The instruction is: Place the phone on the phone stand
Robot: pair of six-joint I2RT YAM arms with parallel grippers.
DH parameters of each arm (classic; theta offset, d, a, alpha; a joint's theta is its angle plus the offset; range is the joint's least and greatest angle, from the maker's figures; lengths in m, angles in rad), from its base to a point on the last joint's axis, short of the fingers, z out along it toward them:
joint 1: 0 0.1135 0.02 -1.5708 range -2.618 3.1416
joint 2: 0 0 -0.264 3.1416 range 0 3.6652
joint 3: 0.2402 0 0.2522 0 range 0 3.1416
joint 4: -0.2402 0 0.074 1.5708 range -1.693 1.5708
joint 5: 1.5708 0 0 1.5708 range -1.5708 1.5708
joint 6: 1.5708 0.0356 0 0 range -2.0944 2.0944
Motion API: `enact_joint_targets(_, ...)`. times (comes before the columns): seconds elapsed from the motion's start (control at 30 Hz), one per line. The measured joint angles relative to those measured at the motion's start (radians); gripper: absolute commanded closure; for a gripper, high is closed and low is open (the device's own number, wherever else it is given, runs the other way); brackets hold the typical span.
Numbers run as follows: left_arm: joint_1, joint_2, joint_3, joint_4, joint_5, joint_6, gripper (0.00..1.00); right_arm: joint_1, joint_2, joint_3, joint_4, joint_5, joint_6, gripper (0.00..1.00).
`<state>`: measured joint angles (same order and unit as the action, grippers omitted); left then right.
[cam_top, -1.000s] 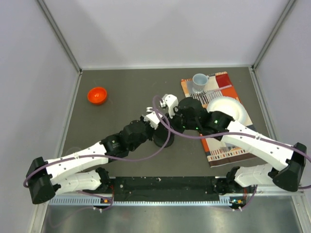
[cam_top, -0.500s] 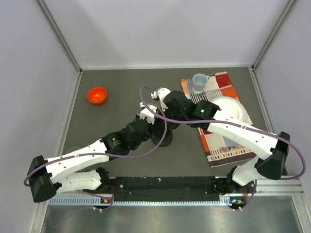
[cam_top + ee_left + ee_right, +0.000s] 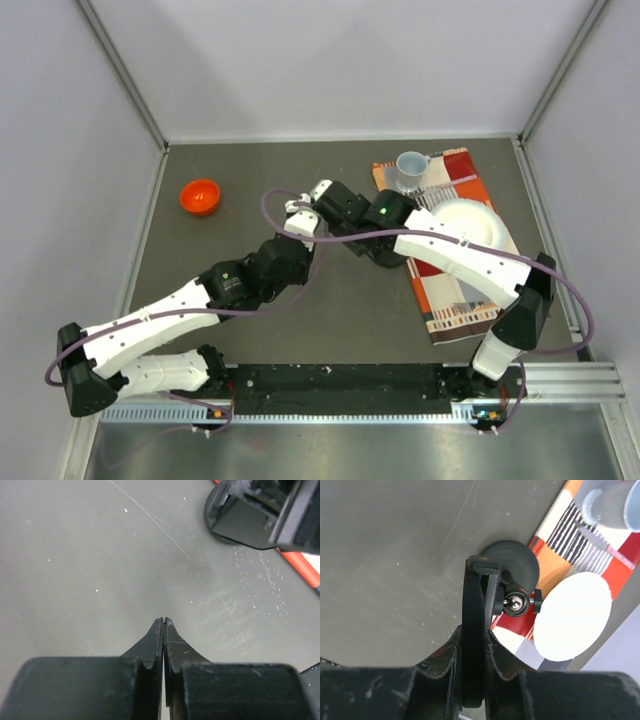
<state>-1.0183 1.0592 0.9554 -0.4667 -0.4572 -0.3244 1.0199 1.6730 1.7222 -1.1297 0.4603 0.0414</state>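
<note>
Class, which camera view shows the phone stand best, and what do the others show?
Right wrist: the phone stand shows its disc base, ball joint and cradle. Left wrist catches only part of its base at the top right of the frame. Top external hides it almost wholly under the right arm.

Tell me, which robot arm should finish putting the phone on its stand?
Right. The right claw grips the thin flat black phone edge-on, right at the cradle of the small black round-based stand. The left claw is shut on nothing, farther from the stand.
</note>
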Motion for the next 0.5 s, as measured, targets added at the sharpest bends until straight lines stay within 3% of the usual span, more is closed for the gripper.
enact_joint_targets(0.1, -0.005, 0.001, 0.004, -0.025, 0.006, 0.000, 1.00, -0.031, -0.018, -0.038, 0.007, -0.060, -0.038, 1.00)
enact_joint_targets(0.33, -0.026, -0.115, -0.021, 0.056, 0.014, 0.026, 1.00, -0.115, -0.180, -0.226, 0.120, -0.381, -0.099, 1.00)
enact_joint_targets(0.4, -0.026, -0.172, -0.029, 0.065, 0.004, 0.036, 0.95, -0.135, -0.203, -0.232, 0.130, -0.448, -0.114, 1.00)
enact_joint_targets(0.5, -0.023, -0.225, -0.029, 0.071, -0.010, 0.050, 0.75, -0.137, -0.218, -0.230, 0.146, -0.521, -0.133, 1.00)
